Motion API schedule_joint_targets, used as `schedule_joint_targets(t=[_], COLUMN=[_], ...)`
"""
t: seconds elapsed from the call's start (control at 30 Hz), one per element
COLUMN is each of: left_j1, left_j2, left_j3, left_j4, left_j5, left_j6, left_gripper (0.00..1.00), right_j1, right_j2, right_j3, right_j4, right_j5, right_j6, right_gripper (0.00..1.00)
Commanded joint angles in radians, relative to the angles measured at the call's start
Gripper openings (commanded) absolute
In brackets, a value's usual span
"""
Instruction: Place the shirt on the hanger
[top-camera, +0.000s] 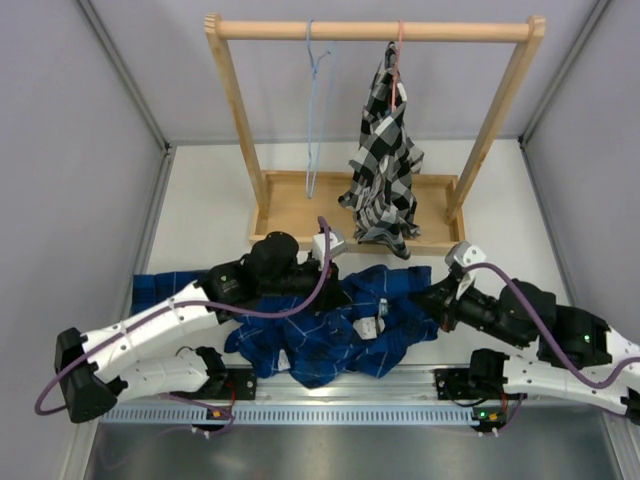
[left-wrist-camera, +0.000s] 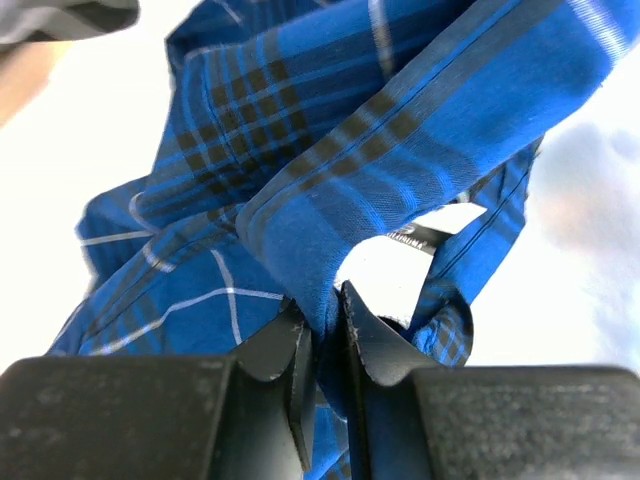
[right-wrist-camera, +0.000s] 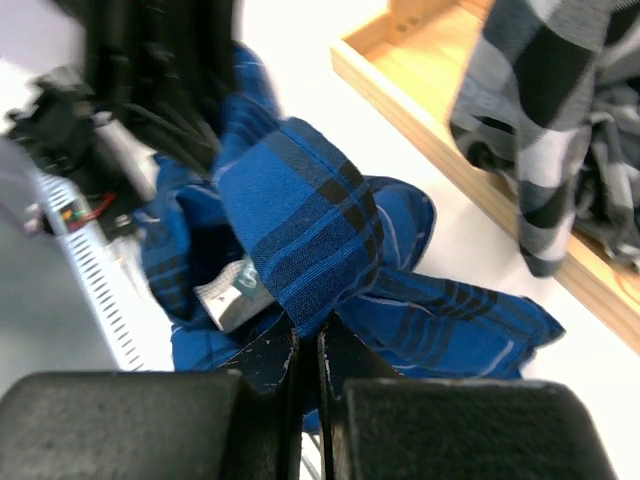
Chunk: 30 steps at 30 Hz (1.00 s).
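The shirt (top-camera: 330, 325) was bunched on the surface (top-camera: 200, 215); one fold was clamped between the left fingers (left-wrist-camera: 293, 348), another was pinched between the closed right fingers (right-wrist-camera: 278, 362).

White table (top-camera: 210, 200) enclosed by grey walls (top-camera: 60, 100); wooden clothes rack (top-camera: 450, 31) with tray base (top-camera: 285, 208) at upper centre of frame.
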Motion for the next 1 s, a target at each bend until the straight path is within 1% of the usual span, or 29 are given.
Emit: schedule_joint_targets(t=[0.0, 0.03, 0.07, 0.1, 0.13, 0.17, 0.2, 0.23, 0.27, 0.3, 0.37, 0.4, 0.43, 0.47, 0.5, 0.57, 0.6, 0.63, 0.67, 0.73, 0.77, 0.83, 0.87, 0.9, 0.93, 0.97], left_j1=[0.002, 0.002, 0.002, 0.002, 0.002, -0.002, -0.008, -0.022, -0.065, -0.091, -0.158, -0.165, -0.166, -0.166, -0.166, -0.166, -0.166, -0.166, -0.166, -0.166, -0.166, -0.166, -0.166, -0.166, -0.166, -0.166], left_j2=[-0.065, -0.072, -0.079, -0.085, -0.088, -0.088, -0.095, -0.102, -0.115, -0.117, -0.123, -0.123, -0.123, -0.131, -0.137, -0.148, -0.161, -0.169, -0.187, -0.207, -0.229, -0.253, -0.278, -0.287, -0.299, -0.315], left_j3=[0.059, 0.088, 0.1, 0.119, 0.154, 0.168, 0.179, 0.18, 0.167, 0.156, 0.115, 0.096, 0.076, 0.036, 0.016, -0.014, -0.037, -0.051, -0.065, -0.122, -0.143, -0.221, -0.248, -0.275, -0.327, -0.352], left_j4=[-0.018, -0.04, -0.063, -0.113, -0.141, -0.165, -0.188, -0.199, -0.199, -0.201, -0.207, -0.207, -0.207, -0.204, -0.202, -0.189, -0.179, -0.169, -0.138, -0.098, -0.074, 0.009, 0.038, 0.096, 0.127, 0.156], left_j5=[-0.176, -0.233, -0.357, -0.437, -0.501, -0.555, -0.656, -0.698, -0.744, -0.857, -0.965, -1.035, -1.056, -1.074, -1.088, -1.103, -1.105, -1.106, -1.106, -1.102, -1.094, -1.077, -1.056, -1.047, -1.037, -1.021], left_j6=[-0.051, -0.067, -0.102, -0.125, -0.151, -0.201, -0.229, -0.251, -0.286, -0.301, -0.353, -0.372, -0.393, -0.436, -0.456, -0.482, -0.483, -0.481, -0.473, -0.466, -0.463, -0.464, -0.47, -0.476, -0.479, -0.479], left_gripper=[0.17, 0.12, 0.1, 0.06, 0.0, 0.0, 0.0, 0.0, 0.0, 0.0, 0.0, 0.0, 0.0, 0.0, 0.0, 0.0, 0.0, 0.0, 0.0, 0.0, 0.0, 0.0, 0.0, 0.0, 0.0, 0.0], right_j1=[-0.006, -0.009, -0.007, -0.007, -0.007, -0.007, -0.007, -0.007, -0.007, -0.01, -0.021, -0.026, -0.029, -0.029, -0.029, -0.029, -0.027, -0.029, -0.029, -0.029, -0.029, -0.029, -0.03, -0.036, -0.041, -0.049], right_j2=[0.099, 0.119, 0.139, 0.178, 0.2, 0.22, 0.26, 0.283, 0.304, 0.341, 0.367, 0.383, 0.386, 0.386, 0.38, 0.368, 0.358, 0.355, 0.354, 0.383, 0.406, 0.504, 0.543, 0.63, 0.677, 0.718], right_j3=[0.01, 0.01, 0.013, 0.019, 0.023, 0.03, 0.042, 0.049, 0.063, 0.068, 0.079, 0.083, 0.088, 0.102, 0.111, 0.15, 0.169, 0.192, 0.242, 0.304, 0.373, 0.453, 0.54, 0.584, 0.635, 0.734], right_j4=[0.077, 0.077, 0.08, 0.081, 0.083, 0.084, 0.084, 0.083, 0.081, 0.081, 0.077, 0.077, 0.077, 0.08, 0.083, 0.089, 0.092, 0.092, 0.091, 0.092, 0.094, 0.092, 0.092, 0.094, 0.092, 0.091], right_j5=[0.213, 0.25, 0.288, 0.348, 0.373, 0.397, 0.432, 0.449, 0.474, 0.48, 0.464, 0.445, 0.424, 0.357, 0.318, 0.231, 0.217, 0.207, 0.204, 0.219, 0.248, 0.279, 0.299, 0.307, 0.309, 0.307], right_j6=[0.09, 0.114, 0.165, 0.186, 0.206, 0.243, 0.254, 0.265, 0.274, 0.28, 0.292, 0.292, 0.289, 0.28, 0.274, 0.243, 0.236, 0.226, 0.205, 0.176, 0.162, 0.115, 0.098, 0.082, 0.059, 0.052], right_gripper=[0.0, 0.0, 0.0, 0.0, 0.0, 0.0, 0.0, 0.0, 0.0, 0.0, 0.0, 0.0, 0.04, 0.13, 0.32, 0.41, 0.49, 0.52, 0.54, 0.64, 0.72, 0.75, 0.76, 0.77, 0.77, 0.77])
